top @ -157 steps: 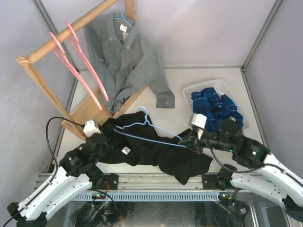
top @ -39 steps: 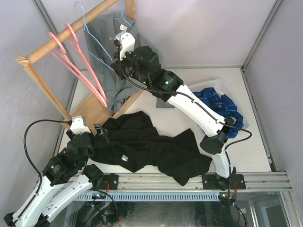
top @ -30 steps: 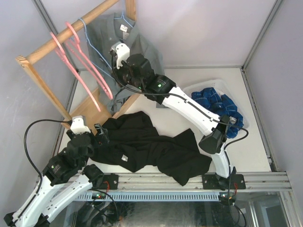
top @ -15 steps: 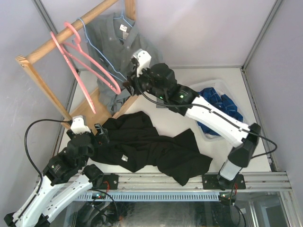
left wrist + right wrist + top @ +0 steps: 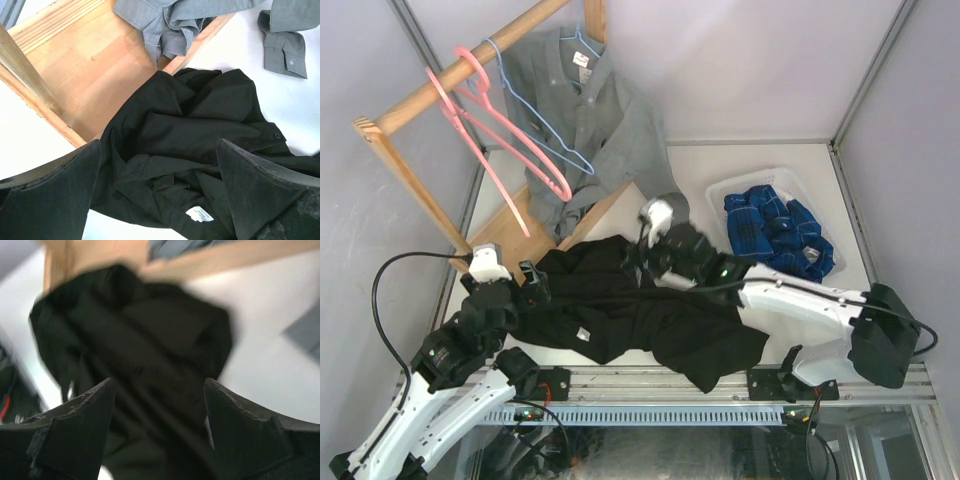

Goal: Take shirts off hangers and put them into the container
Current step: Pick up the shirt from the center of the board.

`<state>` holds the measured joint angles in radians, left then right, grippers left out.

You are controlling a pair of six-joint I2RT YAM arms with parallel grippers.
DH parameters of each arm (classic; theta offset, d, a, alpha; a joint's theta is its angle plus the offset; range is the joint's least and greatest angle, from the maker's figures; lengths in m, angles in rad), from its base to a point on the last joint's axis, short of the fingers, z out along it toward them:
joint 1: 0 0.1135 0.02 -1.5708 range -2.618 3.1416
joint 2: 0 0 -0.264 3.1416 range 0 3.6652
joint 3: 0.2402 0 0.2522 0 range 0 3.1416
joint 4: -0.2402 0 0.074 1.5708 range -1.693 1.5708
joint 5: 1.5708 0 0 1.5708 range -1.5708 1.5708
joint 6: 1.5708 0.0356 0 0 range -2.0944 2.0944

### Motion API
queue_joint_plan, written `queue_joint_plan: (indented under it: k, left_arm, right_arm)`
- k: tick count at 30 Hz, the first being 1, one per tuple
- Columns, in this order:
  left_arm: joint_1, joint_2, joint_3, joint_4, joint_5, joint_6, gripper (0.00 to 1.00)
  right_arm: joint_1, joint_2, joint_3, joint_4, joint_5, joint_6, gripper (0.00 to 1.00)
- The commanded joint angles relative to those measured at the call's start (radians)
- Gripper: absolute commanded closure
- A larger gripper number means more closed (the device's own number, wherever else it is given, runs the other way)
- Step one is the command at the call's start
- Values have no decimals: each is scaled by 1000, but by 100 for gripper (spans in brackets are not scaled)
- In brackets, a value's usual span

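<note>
On the table (image 5: 750,158), near edge, left of centre – the black shirt (image 5: 650,325) lies crumpled and off its hanger, one end by the foot of the wooden rack (image 5: 412,185), the other trailing toward the middle of the near edge.

My left gripper (image 5: 528,278) hovers at the shirt's left end. The left wrist view shows its fingers spread wide with the black cloth below them and nothing between them.

My right gripper (image 5: 638,262) is over the shirt's far edge, arm stretched low across the table from the right. The right wrist view is blurred, but the fingers (image 5: 80,415) stand apart with black fabric under the gap – not pinching anything.

Far-left corner: the grey shirt (image 5: 585,120) hangs on the rack, its collar on a light-blue hanger, with one cuff lying on the table. Two pink hangers (image 5: 560,187) and a bare blue wire hanger (image 5: 542,118) hang from the rack's rail beside it, all without shirts.

Right edge: the container (image 5: 760,175) sits well apart from the black shirt and holds the blue plaid shirt (image 5: 775,230), bunched up. I cannot tell whether anything lies under it.
</note>
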<state>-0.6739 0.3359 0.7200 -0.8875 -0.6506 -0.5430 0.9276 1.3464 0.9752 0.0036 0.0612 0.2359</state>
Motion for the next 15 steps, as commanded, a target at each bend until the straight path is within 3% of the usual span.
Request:
queue_joint_plan:
  k: [1,7,12,13,15]
  left_arm:
    - [14,16,-4,49,12,26,0]
    - [17,8,-5,49,8,25,0]
    - [19,8,-5,49,11,25,0]
    - [19,9,-6,48,11,25,0]
    - [19,8,-5,49,10,25,0]
  right_arm:
    - [188,60,-85,121,-66,-76,29]
    - [348,162,-86,172,-1,-200,21]
    - [365,251,-69,286,30,-254,15]
    - [365,269,-58,286,38,-266,4]
    - [359,310,-52,303,88,-236,1]
